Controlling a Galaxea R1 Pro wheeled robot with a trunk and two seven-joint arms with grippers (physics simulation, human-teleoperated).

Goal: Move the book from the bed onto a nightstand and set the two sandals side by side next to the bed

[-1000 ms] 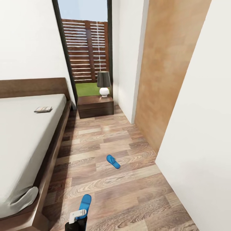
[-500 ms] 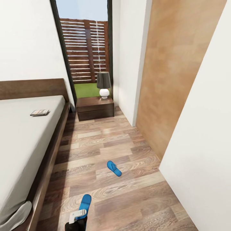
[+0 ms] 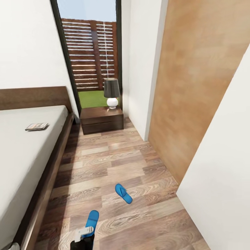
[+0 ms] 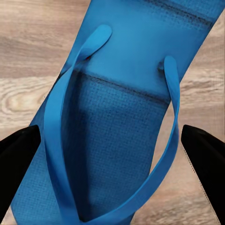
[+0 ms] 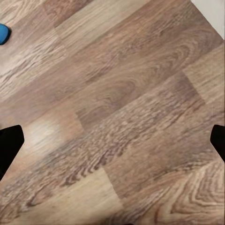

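On the bed at far left the book lies unmoved, well apart from the nightstand by the window, so that step is undone. Near centre, the left claw grips one sandal above the floor. Right of it the other sandal lies apart, unpaired; the right claw is spread wide, holding nothing.

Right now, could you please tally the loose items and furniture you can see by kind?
Sandals: 2 (one on the floor, one by the left gripper)
Book: 1
Bed: 1
Nightstand: 1
Lamp: 1
Total: 6
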